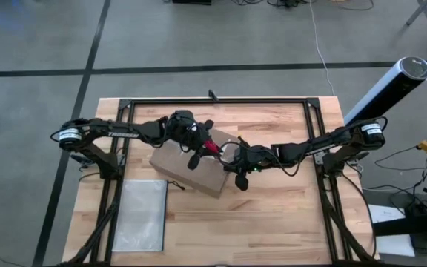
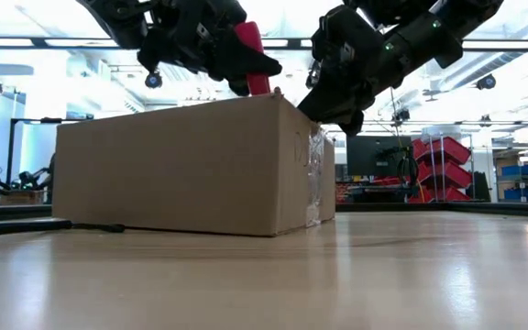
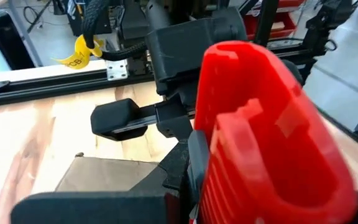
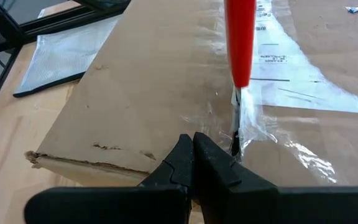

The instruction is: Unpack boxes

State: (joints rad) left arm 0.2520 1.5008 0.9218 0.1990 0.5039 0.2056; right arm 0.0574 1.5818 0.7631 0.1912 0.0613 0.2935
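The cardboard box (image 1: 187, 169) sits mid-table, beside a grey pouch (image 1: 141, 215). The left gripper (image 1: 201, 148) is clenched on a red knife (image 4: 240, 38), its blade tip at the taped seam. The right gripper (image 4: 193, 163), fingers closed and empty, presses the box's top.

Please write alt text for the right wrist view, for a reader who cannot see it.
A red utility knife touches its blade to the clear tape on top of the brown cardboard box. The right gripper, shut, presses on the box beside it.

brown cardboard box (image 2: 181, 170), red knife (image 4: 240, 40), translucent grey-white pouch (image 1: 141, 215)
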